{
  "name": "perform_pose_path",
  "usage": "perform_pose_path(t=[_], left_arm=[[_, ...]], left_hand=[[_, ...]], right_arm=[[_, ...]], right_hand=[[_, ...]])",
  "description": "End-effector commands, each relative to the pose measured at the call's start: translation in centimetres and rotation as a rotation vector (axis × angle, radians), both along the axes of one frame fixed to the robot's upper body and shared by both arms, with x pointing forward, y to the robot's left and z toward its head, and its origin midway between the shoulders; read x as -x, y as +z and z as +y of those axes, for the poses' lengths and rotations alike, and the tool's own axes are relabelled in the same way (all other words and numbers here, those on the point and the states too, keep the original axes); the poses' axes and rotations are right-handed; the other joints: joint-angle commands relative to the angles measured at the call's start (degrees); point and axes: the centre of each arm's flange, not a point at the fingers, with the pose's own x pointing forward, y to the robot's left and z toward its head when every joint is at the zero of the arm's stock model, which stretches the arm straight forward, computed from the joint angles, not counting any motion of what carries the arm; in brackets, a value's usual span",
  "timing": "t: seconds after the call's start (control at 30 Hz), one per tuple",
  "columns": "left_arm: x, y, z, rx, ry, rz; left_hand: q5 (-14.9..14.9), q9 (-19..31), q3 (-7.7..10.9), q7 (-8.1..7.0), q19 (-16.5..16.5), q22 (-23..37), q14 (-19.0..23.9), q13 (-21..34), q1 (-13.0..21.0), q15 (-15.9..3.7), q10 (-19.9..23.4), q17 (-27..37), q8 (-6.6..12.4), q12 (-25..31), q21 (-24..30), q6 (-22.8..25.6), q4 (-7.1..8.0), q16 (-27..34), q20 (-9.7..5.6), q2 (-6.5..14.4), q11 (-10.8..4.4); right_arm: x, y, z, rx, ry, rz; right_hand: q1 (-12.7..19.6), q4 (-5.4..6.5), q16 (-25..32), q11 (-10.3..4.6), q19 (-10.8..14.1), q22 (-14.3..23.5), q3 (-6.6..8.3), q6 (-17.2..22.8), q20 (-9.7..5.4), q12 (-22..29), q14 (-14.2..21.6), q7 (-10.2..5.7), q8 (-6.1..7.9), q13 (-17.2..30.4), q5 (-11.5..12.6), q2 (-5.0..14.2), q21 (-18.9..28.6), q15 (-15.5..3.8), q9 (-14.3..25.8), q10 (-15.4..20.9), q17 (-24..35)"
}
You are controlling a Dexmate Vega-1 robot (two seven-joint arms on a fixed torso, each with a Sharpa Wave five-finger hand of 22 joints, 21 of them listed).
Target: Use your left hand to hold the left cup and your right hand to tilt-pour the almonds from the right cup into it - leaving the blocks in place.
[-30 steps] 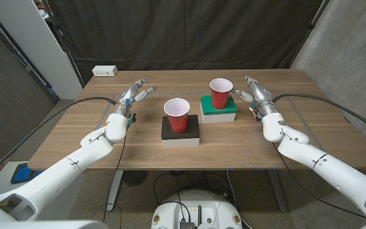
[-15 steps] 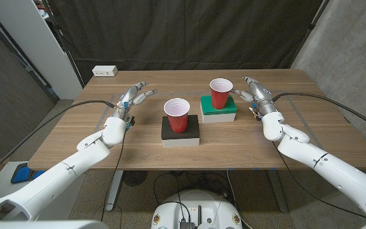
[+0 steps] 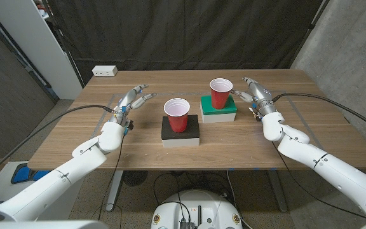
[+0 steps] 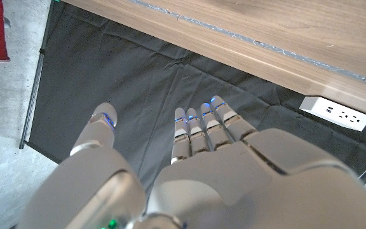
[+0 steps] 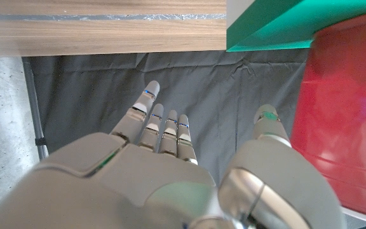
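The left red cup [image 3: 177,114] stands upright on a black block [image 3: 181,130] near the table's middle. The right red cup [image 3: 220,93] stands upright on a green block [image 3: 218,107] behind and to its right; it looms close in the right wrist view [image 5: 348,121]. My left hand [image 3: 133,98] hovers open to the left of the left cup, a gap away, fingers apart [image 4: 202,127]. My right hand [image 3: 253,93] is open just right of the right cup, thumb [image 5: 269,124] close beside its wall, not gripping. I can see only white inside the cups.
A white power strip [image 3: 105,71] lies at the table's back left corner, also in the left wrist view [image 4: 335,113]. A black curtain hangs behind the table. Bare wooden table [image 3: 310,127] spreads to both sides and in front of the blocks.
My left arm has drawn back, bringing the left hand slightly nearer the table's front edge. The right hand and both cups have not moved.
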Motion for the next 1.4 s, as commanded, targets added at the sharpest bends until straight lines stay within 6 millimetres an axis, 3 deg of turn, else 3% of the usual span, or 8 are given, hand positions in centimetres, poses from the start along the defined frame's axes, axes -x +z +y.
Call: perform_pose_path(t=[0.03,0.57,0.73,0.87,1.4], left_arm=[[1.3,-1.3,0.0,0.007,-0.029,0.013],[4.1,-2.1,-0.5,-0.035,-0.037,-0.002],[4.7,-2.4,-0.5,-0.042,-0.049,0.005],[4.8,-2.5,-0.6,-0.073,-0.054,0.05],[7.0,-3.4,-0.9,-0.109,-0.062,0.038]], left_hand=[[0.3,0.2,0.05,-0.16,0.2,0.1,0.5,0.3,0.7,-1.87,0.1,0.3,-0.1,-0.1,-0.2,0.6,0.21,-0.1,-3.14,-0.1,0.17],[0.3,0.2,-0.29,0.4,-0.2,0.1,-0.1,0.4,0.9,-1.49,-0.5,0.3,-0.87,-0.7,-0.7,-0.3,0.43,-0.6,-2.77,-0.5,1.07],[0.2,0.3,-0.46,0.48,-0.3,0.1,-0.3,0.4,0.9,-1.42,-0.9,0.3,-1.11,-0.9,-0.8,-0.7,0.48,-0.7,-2.73,-0.7,1.29],[0.2,0.3,-1.05,0.51,-2.6,0.2,-3.0,0.5,1.0,-0.8,-3.5,0.4,-2.28,-2.2,-1.7,-4.1,0.63,-1.4,-2.4,-1.4,1.74],[0.2,0.3,-1.75,0.65,-3.3,0.2,-4.3,0.5,0.8,-0.32,-4.8,0.4,-2.52,-2.6,-1.8,-6.2,0.65,-1.5,-2.21,-2.4,2.28]], right_arm=[[-0.2,-0.4,-0.3,-0.018,0.005,0.005],[-0.4,-0.6,-0.5,-0.015,0.0,-0.001],[-0.6,-0.6,-0.5,-0.014,0.004,0.011],[-0.5,-0.5,-0.5,-0.009,-0.003,0.015],[0.0,-0.5,-0.6,-0.001,-0.034,-0.007]], right_hand=[[0.8,0.09,0.1,0.02,-0.2,0.1,0.34,0.6,0.31,0.0,0.3,0.04,0.35,0.2,0.4,0.15,0.1,-0.04,0.2,0.4,0.0],[0.9,0.16,0.0,-0.09,-0.8,0.1,0.15,0.0,0.87,0.0,-0.2,-0.36,0.1,0.2,0.3,-0.23,-0.1,0.17,0.3,0.1,0.0],[0.6,0.27,-0.3,-0.4,-2.0,0.1,-0.25,-0.6,2.13,-0.2,-0.8,-0.62,-0.06,0.3,0.3,-0.97,-0.4,0.82,0.3,-0.4,0.0],[0.4,0.36,-0.5,-0.35,-2.5,0.1,-0.5,-1.1,2.41,-0.3,-1.3,-0.66,-0.26,0.4,0.3,-1.38,-0.5,1.1,0.3,-0.9,0.0],[-0.2,0.59,-0.6,0.03,-3.8,0.1,-1.14,-2.0,1.48,-0.3,-1.8,0.2,-0.43,0.4,0.3,-2.4,-0.6,0.63,0.4,-1.5,-0.1]])
